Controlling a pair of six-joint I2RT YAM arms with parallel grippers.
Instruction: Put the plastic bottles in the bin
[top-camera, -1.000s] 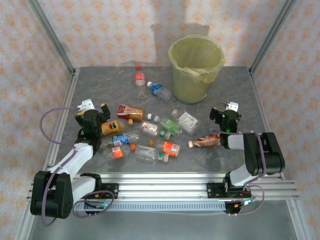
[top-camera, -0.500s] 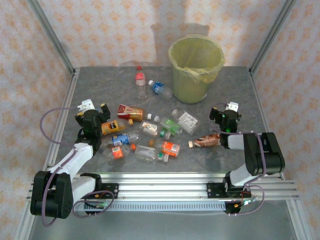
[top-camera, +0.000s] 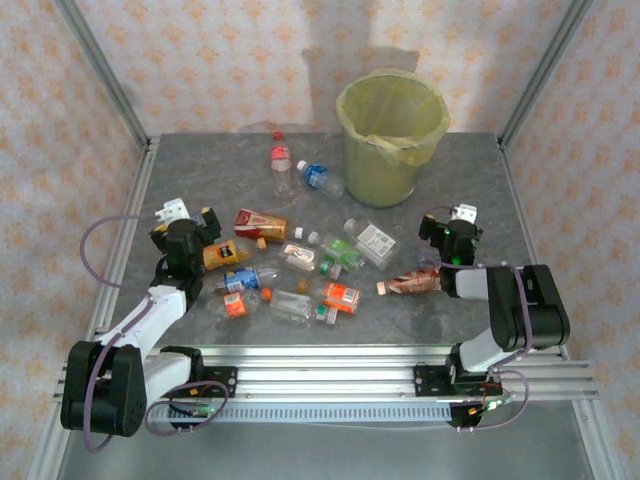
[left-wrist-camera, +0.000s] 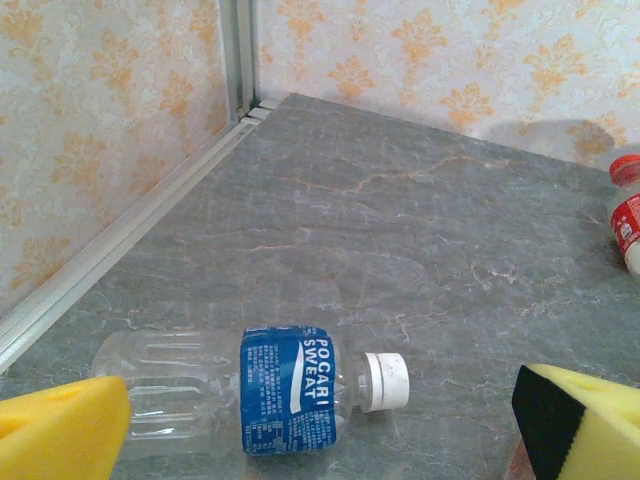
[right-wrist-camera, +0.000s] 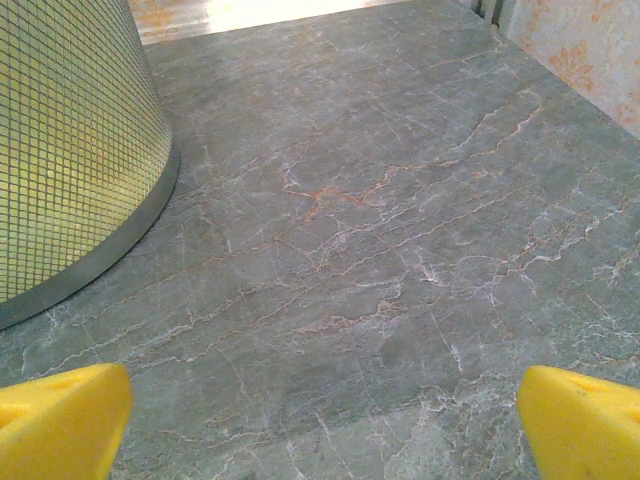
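Nothing is visibly shifting since a second ago: both arms are holding the same poses and the bottles are lying where they were. At the left, the left gripper (top-camera: 203, 222) is hovering well above the table with its jaws spread wide and empty. Its yellow pads (left-wrist-camera: 60, 430) are framing a blue-labelled bottle (left-wrist-camera: 290, 392) lying on its side on the table (top-camera: 200, 170), white cap pointing right. That bottle's long axis is running across the opening, so closing now is likely shutting on air above it, and even lower down the slick round body could pop out or roll away. The other plastic bottles (top-camera: 295, 265) are lying scattered in the middle, with a red-capped bottle (top-camera: 279, 157) near the far edge. None is appearing inside the bin (top-camera: 380, 170), which is standing far and right of centre. A long carry over the pile is risking a drop short of the rim or a knock to the light bin. At the right, the right gripper (top-camera: 445, 228) is also gaping wide and holding nothing, facing bare table beside the bin. A brown bottle (top-camera: 410, 283) is lying by its forearm, where a careless swing could sweep it away.
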